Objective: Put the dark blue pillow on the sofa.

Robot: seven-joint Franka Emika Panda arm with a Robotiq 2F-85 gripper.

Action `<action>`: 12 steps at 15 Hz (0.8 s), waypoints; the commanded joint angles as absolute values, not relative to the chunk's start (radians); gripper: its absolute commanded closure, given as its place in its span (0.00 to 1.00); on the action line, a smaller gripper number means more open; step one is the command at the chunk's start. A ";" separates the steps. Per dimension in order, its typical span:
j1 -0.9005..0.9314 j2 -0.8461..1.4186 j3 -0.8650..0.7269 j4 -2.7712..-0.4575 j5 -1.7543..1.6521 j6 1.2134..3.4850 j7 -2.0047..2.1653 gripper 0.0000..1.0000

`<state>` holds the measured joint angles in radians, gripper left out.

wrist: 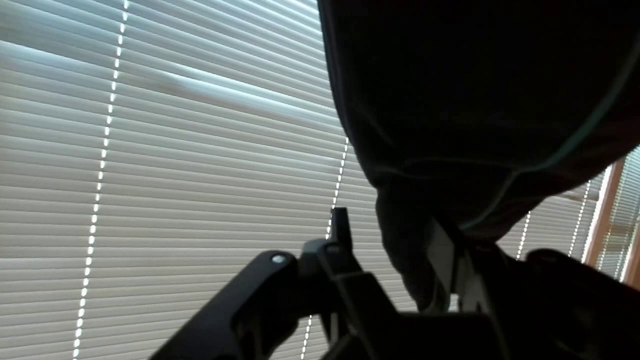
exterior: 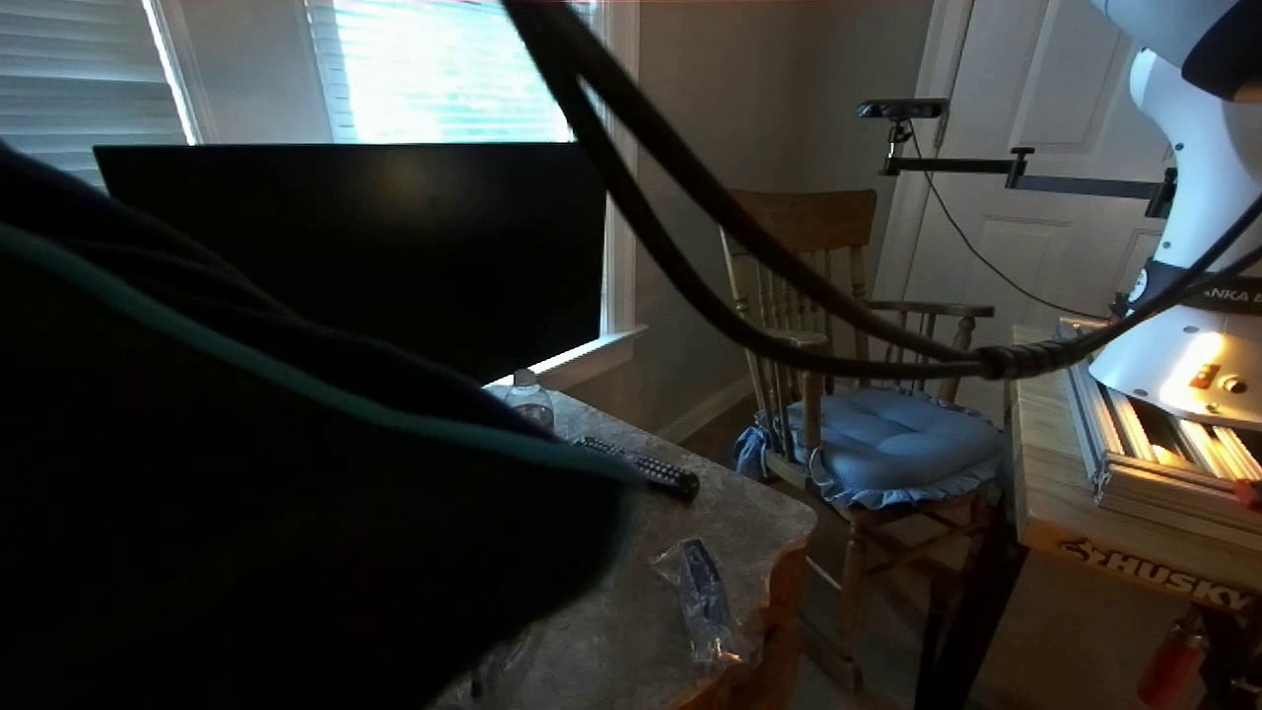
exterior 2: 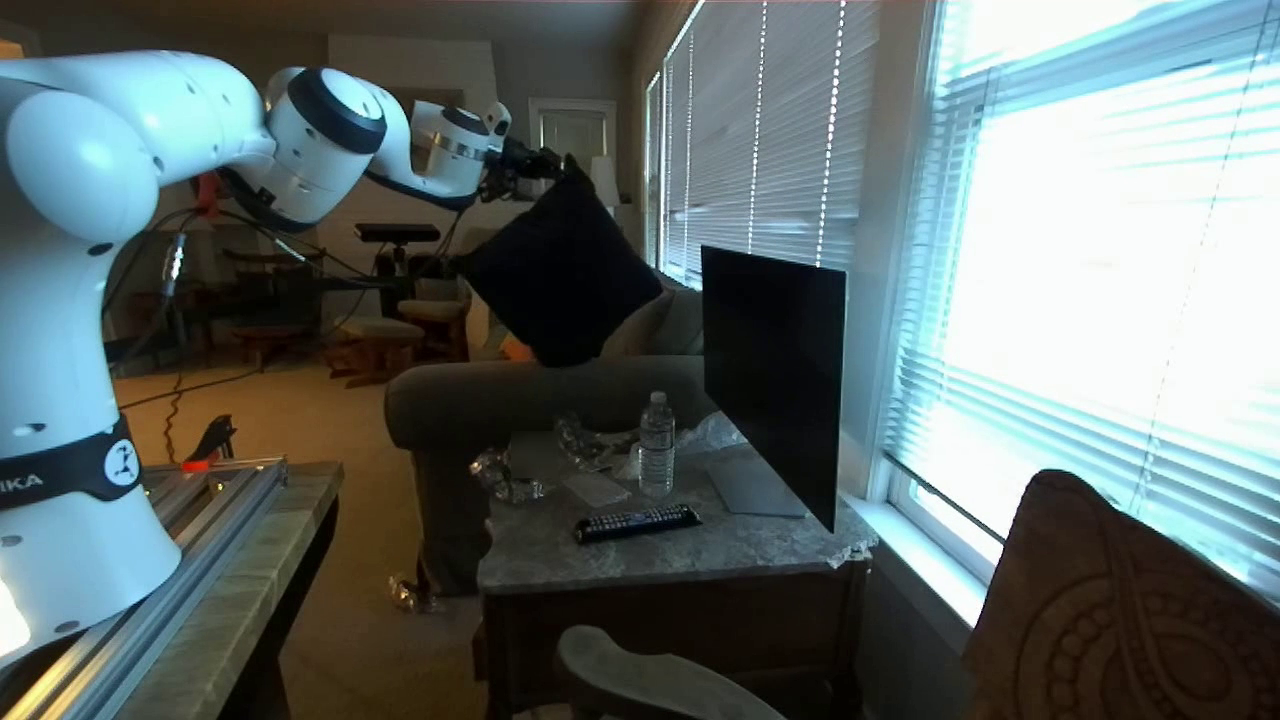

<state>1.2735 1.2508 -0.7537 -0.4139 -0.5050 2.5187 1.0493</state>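
dark blue pillow (exterior 2: 565,270) at the sofa (exterior 2: 480,400): not yet settled

in an exterior view the pillow stands diamond-wise, its upper corner at your hand (wrist: 390,232), its lower corner at the top line of the sofa's rounded arm; you cannot tell whether the two touch. in the wrist view your hand's fingers (wrist: 341,225) stand apart, window blinds (wrist: 200,200) showing between one finger and the fabric, so the corner does not look clamped. carrying is judged done; left for you, likewise judged: letting the pillow rest on the sofa, then drawing your hand clear.
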 commanded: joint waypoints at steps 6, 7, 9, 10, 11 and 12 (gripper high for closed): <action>1.290 1.203 -0.831 -0.403 -0.524 2.512 1.114 0.00; 1.290 1.194 -0.831 -0.403 -0.523 2.491 1.106 0.00; 1.287 1.178 -0.826 -0.402 -0.524 2.461 1.083 0.00; 1.284 1.165 -0.808 -0.402 -0.513 2.441 1.051 0.00; 1.283 1.155 -0.795 -0.402 -0.507 2.422 1.016 0.00; 1.280 1.145 -0.779 -0.402 -0.503 2.408 0.980 0.00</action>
